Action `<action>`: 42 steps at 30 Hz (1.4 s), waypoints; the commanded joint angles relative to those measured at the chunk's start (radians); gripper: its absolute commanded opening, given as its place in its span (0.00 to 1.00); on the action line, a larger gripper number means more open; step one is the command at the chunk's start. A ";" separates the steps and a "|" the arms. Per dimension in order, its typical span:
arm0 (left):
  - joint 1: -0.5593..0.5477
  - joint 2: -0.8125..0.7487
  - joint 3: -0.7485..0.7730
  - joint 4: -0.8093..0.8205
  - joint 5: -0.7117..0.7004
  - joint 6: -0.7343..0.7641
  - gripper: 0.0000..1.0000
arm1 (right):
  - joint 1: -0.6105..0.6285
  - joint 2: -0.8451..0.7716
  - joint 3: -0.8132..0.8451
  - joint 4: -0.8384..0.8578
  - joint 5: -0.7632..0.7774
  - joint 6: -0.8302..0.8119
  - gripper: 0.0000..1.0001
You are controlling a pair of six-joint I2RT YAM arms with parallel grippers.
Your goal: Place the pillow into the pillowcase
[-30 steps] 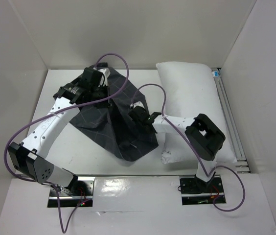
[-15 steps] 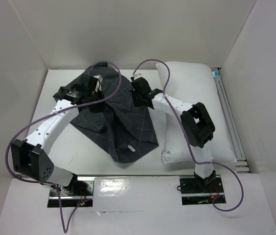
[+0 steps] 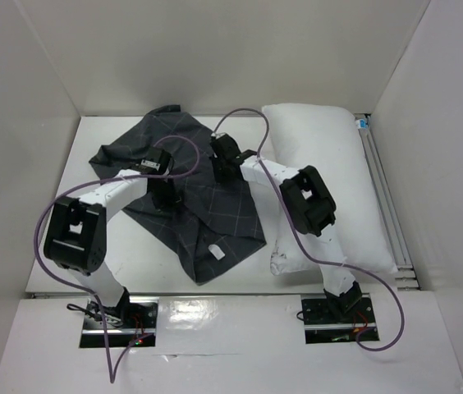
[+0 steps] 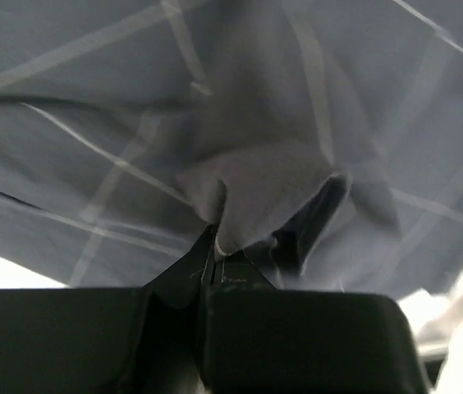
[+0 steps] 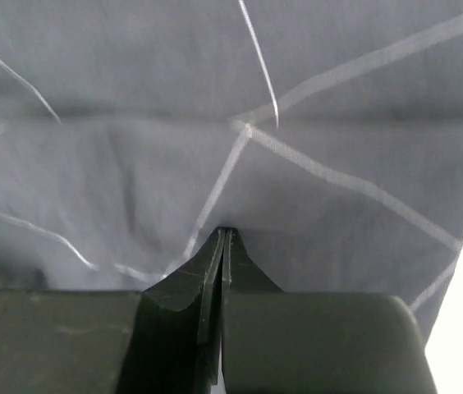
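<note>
**Pincers hold pillowcase [image 3: 207, 205], pillow [image 3: 330, 164] outside**

On the white surface [image 3: 133, 254] the crumpled pillowcase lies just left of the pillow. The left pincer [image 4: 215, 250] is closed on a raised fold of it. The right pincer [image 5: 223, 238] is closed on its cloth too.

Pillowcase [image 3: 215, 222]: lying on the table [image 3: 125, 263], left of the pillow [image 3: 330, 180], just beside it.
Pillow: along the table's right side.
My left gripper [image 3: 166, 195]: on the pillowcase's middle.
My right gripper [image 3: 220, 168]: on its far-right part, near the pillow.
</note>
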 commanded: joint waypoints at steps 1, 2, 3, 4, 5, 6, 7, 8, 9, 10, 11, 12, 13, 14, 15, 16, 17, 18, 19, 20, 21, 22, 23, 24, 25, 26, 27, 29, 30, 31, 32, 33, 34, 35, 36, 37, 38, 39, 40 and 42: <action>0.076 0.049 0.033 0.053 -0.039 -0.029 0.00 | -0.006 0.116 0.067 -0.022 -0.014 0.002 0.00; 0.094 0.049 0.042 0.053 -0.039 -0.029 0.00 | -0.006 0.135 0.067 -0.022 -0.023 0.002 0.00; 0.114 0.063 0.042 0.053 -0.039 -0.018 0.00 | -0.006 0.153 0.097 -0.011 -0.032 0.002 0.00; 0.132 0.075 0.056 0.053 -0.030 -0.018 0.00 | -0.006 0.176 0.122 -0.011 -0.032 0.002 0.00; 0.151 0.075 0.067 0.053 -0.030 -0.007 0.00 | -0.006 0.201 0.156 -0.011 -0.041 0.002 0.00; 0.184 0.086 0.097 0.053 -0.021 0.008 0.00 | -0.006 0.257 0.242 -0.028 -0.041 0.002 0.00; 0.198 0.100 0.116 0.053 -0.021 0.008 0.00 | -0.006 0.290 0.300 -0.041 -0.052 0.002 0.00; 0.212 0.100 0.137 0.053 -0.021 0.023 0.00 | -0.016 0.323 0.359 -0.058 -0.062 0.002 0.00; 0.232 0.113 0.186 0.053 -0.011 0.035 0.00 | -0.016 0.397 0.425 -0.096 -0.063 0.002 0.00; 0.241 0.123 0.214 0.039 -0.011 0.036 0.00 | -0.016 0.432 0.566 -0.113 -0.063 -0.008 0.00; 0.242 0.139 0.240 0.039 -0.011 0.051 0.00 | -0.025 0.466 0.635 -0.130 -0.087 -0.008 0.00; 0.251 0.149 0.301 0.029 -0.011 0.071 0.00 | -0.034 0.512 0.698 -0.143 -0.098 -0.008 0.00; 0.251 0.158 0.332 0.012 0.001 0.086 0.00 | -0.034 0.512 0.779 -0.153 -0.116 0.001 0.00; 0.251 0.167 0.365 -0.005 0.015 0.104 0.00 | -0.045 0.503 0.780 -0.154 -0.153 0.001 0.00; 0.251 0.176 0.427 -0.028 0.027 0.132 0.00 | -0.055 0.474 0.760 -0.128 -0.171 0.015 0.00; 0.240 0.176 0.455 -0.069 0.027 0.150 0.00 | -0.056 0.374 0.655 -0.065 -0.185 0.028 0.02; 0.231 0.176 0.479 -0.092 0.044 0.170 0.00 | -0.056 0.312 0.589 -0.027 -0.210 0.028 0.05; 0.220 0.176 0.499 -0.114 0.044 0.193 0.00 | -0.065 0.251 0.531 0.007 -0.219 0.038 0.09; 0.197 0.158 0.511 -0.128 0.044 0.207 0.00 | -0.065 0.145 0.448 0.049 -0.231 0.038 0.20; 0.185 0.144 0.521 -0.139 0.044 0.216 0.00 | -0.065 0.108 0.435 0.049 -0.253 0.038 0.26; 0.174 0.129 0.521 -0.139 0.044 0.217 0.00 | -0.065 0.079 0.435 0.031 -0.262 0.038 0.34; 0.151 0.099 0.521 -0.148 0.044 0.227 0.00 | -0.053 0.028 0.435 0.008 -0.271 0.012 0.45; 0.140 0.086 0.521 -0.148 0.058 0.227 0.00 | -0.052 0.002 0.423 -0.035 -0.271 0.001 0.56; 0.130 0.077 0.531 -0.157 0.058 0.227 0.00 | -0.039 -0.027 0.400 -0.052 -0.253 -0.011 0.60; 0.119 0.077 0.532 -0.172 0.067 0.227 0.00 | -0.039 -0.063 0.363 -0.064 -0.244 -0.031 0.65; 0.101 0.063 0.545 -0.172 0.067 0.227 0.00 | -0.023 -0.151 0.245 -0.065 -0.233 -0.042 0.68; 0.091 0.052 0.557 -0.181 0.067 0.227 0.00 | -0.010 -0.202 0.169 -0.065 -0.219 -0.053 0.77; 0.079 0.052 0.568 -0.191 0.067 0.227 0.00 | 0.016 -0.369 -0.003 0.012 -0.219 -0.067 0.87; 0.079 0.040 0.568 -0.201 0.067 0.227 0.00 | 0.029 -0.414 -0.130 0.012 -0.198 -0.067 0.89; 0.068 0.029 0.579 -0.202 0.067 0.236 0.00 | 0.046 -0.449 -0.175 0.012 -0.161 -0.077 0.89; 0.068 0.029 0.579 -0.202 0.055 0.237 0.00 | 0.064 -0.475 -0.210 0.012 -0.141 -0.077 0.91; 0.068 0.014 0.579 -0.202 0.055 0.237 0.00 | 0.102 -0.503 -0.259 0.012 -0.126 -0.077 0.92; 0.068 -0.004 0.579 -0.202 0.055 0.237 0.00 | 0.124 -0.503 -0.280 0.003 -0.104 -0.077 0.92; 0.068 -0.014 0.579 -0.211 0.045 0.237 0.00 | 0.144 -0.512 -0.301 0.012 -0.084 -0.068 0.94; 0.068 -0.024 0.579 -0.211 0.045 0.237 0.00 | 0.177 -0.512 -0.316 0.035 -0.084 -0.058 0.94; 0.068 -0.043 0.579 -0.211 0.045 0.237 0.00 | 0.202 -0.488 -0.317 0.035 -0.084 -0.057 0.94; 0.068 -0.043 0.579 -0.221 0.045 0.237 0.00 | 0.202 -0.488 -0.317 0.049 -0.066 -0.057 0.94; 0.068 -0.058 0.579 -0.221 0.045 0.237 0.00 | 0.211 -0.476 -0.317 0.066 -0.066 -0.048 0.94; 0.068 -0.058 0.579 -0.231 0.045 0.237 0.00 | 0.221 -0.438 -0.298 0.080 -0.066 -0.048 0.94; 0.068 -0.074 0.579 -0.241 0.068 0.247 0.00 | 0.221 -0.384 -0.249 0.080 -0.078 -0.048 0.94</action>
